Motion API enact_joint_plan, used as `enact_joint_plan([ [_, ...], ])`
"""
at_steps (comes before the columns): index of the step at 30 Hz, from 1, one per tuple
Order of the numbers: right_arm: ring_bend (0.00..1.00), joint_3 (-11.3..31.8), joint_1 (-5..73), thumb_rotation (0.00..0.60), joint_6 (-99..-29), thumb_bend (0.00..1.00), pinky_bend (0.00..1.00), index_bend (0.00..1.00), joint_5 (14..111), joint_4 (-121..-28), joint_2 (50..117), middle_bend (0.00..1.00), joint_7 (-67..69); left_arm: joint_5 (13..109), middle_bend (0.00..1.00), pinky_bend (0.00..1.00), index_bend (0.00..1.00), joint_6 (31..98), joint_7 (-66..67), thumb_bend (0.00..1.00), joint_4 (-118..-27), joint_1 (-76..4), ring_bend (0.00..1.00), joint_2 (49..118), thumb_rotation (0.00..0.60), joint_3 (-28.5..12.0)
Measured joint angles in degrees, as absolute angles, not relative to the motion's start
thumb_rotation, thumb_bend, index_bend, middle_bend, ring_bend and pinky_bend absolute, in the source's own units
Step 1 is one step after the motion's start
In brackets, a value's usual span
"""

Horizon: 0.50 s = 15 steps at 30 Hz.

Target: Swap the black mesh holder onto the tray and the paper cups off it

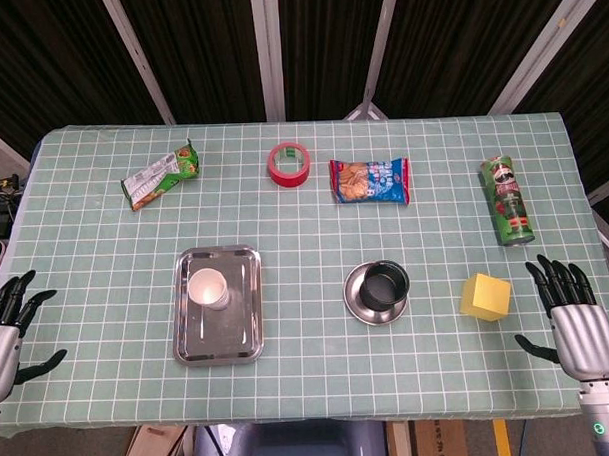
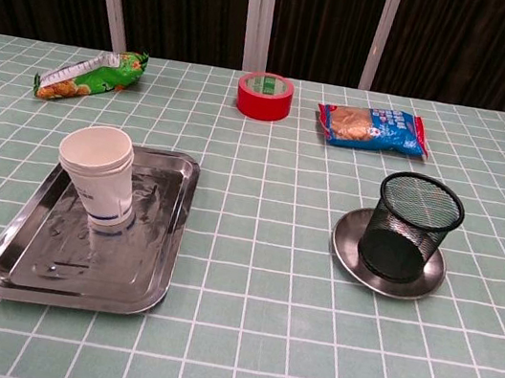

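"So where is it in the job?"

"Right at the start, I'd say. Going from the left: the left hand [image 1: 6, 333] hangs off the table's near corner, fingers spread, holding nothing. Then the tray [image 2: 16, 272], a shallow rectangle of scuffed shiny steel with rounded corners, and the paper cups [image 2: 100, 175] stand upright inside it, toward its far end. They look like a nested stack, white with a blue band low down, though from here I can't tell how many."

"And the holder?"

"The black mesh holder [image 2: 410, 226] is well to the right of the tray, a round wire-mesh cup you can see through, sitting upright on a small round steel plate [image 2: 348, 244]. Further right, the right hand [image 1: 575, 317] hovers at the table edge near a yellow block [image 1: 485, 296], fingers splayed and empty."

"What comes first, then?"

"Probably the cups off the tray, which is nearer the left hand. Thin paper should crush easily, so a light wrap around the wall, then a straight lift. The mesh is stiffer and should bear a firmer grip, but it needs lifting clear of that slick plate."
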<state>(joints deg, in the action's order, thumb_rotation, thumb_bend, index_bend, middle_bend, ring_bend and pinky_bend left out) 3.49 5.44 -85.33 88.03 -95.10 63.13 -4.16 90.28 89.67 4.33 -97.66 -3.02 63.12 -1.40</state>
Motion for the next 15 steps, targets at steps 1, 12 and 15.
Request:
enact_joint_plan([
  [1, 0.0, 3.47, 5.44, 0.6, -85.31, 0.0, 0.0, 0.01, 88.02, -95.13, 63.15, 0.0, -4.15, 90.11, 0.0, 0.11, 0.21, 89.61, 4.3, 0.03, -97.67, -3.01, 0.0, 63.1, 0.6, -1.42],
  [12, 0.0, 3.21, 8.73, 0.6, -78.89, 0.0, 0.0, 0.01, 88.32, -98.16, 62.71, 0.0, -3.81, 90.44, 0.0, 0.11, 0.21, 90.09, 4.72, 0.03, -98.44, -2.55, 0.0, 62.98, 0.6, -1.12],
  [15, 0.0, 4.05, 11.82, 0.6, -73.42, 0.0, 0.0, 0.01, 86.82, -100.17, 62.07, 0.0, -4.45, 89.58, 0.0, 0.11, 0.21, 89.55, 5.11, 0.03, -98.24, -2.77, 0.0, 63.25, 0.6, -1.48],
])
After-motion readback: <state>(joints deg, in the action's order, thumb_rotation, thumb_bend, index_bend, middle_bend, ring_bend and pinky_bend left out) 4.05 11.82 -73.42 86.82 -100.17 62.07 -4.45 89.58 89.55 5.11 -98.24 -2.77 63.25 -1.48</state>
